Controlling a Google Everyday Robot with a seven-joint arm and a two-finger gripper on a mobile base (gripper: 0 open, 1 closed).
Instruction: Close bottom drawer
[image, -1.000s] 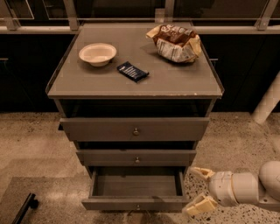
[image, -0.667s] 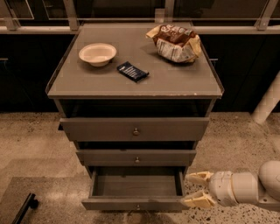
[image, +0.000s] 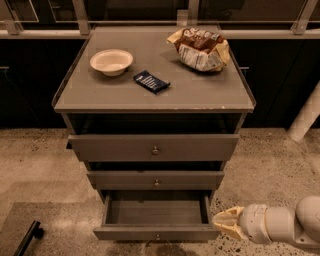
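Since the earlier frame, the gripper has drawn its fingers in from a wide spread to a narrow, near-closed wedge. It now sits low on the right, just beside the right end of the bottom drawer's front.

The bottom drawer stands pulled well out of the grey cabinet, with its empty interior showing. Judge the closed fingers as a blunt pusher: placed at the front panel, they can drive it inward without grasping the knob.

Note that the middle drawer and top drawer also project slightly. On the surface rest a bowl, a dark packet and a snack bag, all well apart from the push path. Nothing visible blocks the drawer's travel.
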